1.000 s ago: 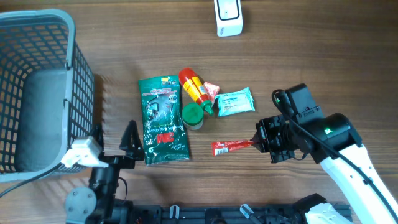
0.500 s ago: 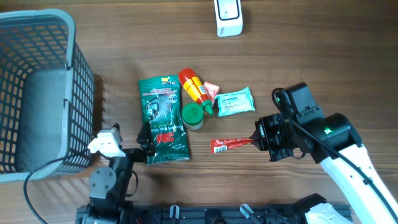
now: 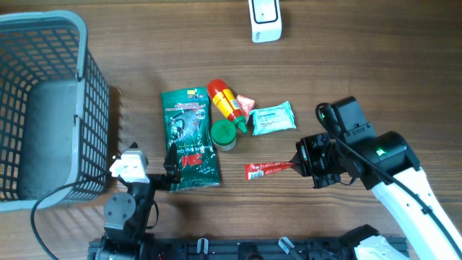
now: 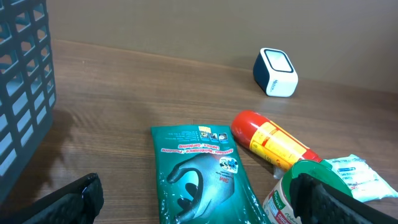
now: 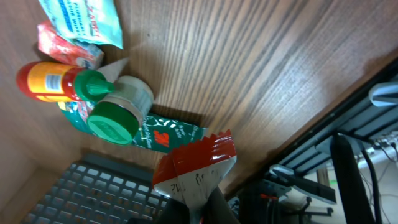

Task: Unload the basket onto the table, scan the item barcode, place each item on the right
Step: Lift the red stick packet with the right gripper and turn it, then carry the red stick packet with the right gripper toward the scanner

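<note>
Gripping red sachet (image 3: 263,170), right claw (image 3: 296,165) closed

Wooden table (image 3: 375,65) holds basket (image 3: 94,108), scanner (image 3: 265,19), pouch (image 3: 189,141), bottle (image 3: 226,101), jar (image 3: 224,135).

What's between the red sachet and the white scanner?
In the overhead view, a pale blue packet lies between the red sachet and the scanner.

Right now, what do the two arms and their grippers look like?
The right arm is white with a black wrist housing, green light and black cable. The left arm is black, with a grey joint, white camera block and looping black cable.
</note>
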Controlling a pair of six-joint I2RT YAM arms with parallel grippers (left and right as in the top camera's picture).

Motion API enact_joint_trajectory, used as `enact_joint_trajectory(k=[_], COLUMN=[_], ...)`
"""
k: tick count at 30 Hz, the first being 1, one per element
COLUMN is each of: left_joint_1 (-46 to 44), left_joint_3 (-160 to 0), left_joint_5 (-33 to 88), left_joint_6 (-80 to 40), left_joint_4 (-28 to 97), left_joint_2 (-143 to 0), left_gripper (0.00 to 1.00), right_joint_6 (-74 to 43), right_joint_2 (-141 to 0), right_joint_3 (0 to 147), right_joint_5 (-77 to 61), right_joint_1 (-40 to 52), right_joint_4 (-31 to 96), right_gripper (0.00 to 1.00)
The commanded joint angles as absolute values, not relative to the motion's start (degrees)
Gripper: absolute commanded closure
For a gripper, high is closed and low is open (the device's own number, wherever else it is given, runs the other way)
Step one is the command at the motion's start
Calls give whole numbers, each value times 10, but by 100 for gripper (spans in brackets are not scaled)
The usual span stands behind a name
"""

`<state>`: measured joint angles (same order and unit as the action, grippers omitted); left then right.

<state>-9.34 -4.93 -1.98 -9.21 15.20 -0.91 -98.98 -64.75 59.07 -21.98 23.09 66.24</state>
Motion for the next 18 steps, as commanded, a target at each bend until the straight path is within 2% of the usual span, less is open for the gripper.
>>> enact_joint_trajectory(k=[1, 5, 10, 18], left_joint_1=[-91, -91, -91, -91], left_joint_3=[-47, -47, -47, -47], left_joint_5=[-15, -15, -15, -15], left_joint_6=[-79, -79, -79, -79], left_joint_4=[152, 152, 152, 152], left_joint_2=[-9, -9, -9, -9], left_gripper=[0, 0, 0, 0], right_joint_6=[-996, -1084, -1084, -1020], right_joint_2=[-646, -646, -646, -645], right_joint_3=[593, 593, 593, 593], right_joint_5=[-220, -173, -86, -57], right_joint_1=[230, 230, 230, 230], right_joint_4=[667, 660, 628, 598], right_gripper=[96, 96, 96, 96])
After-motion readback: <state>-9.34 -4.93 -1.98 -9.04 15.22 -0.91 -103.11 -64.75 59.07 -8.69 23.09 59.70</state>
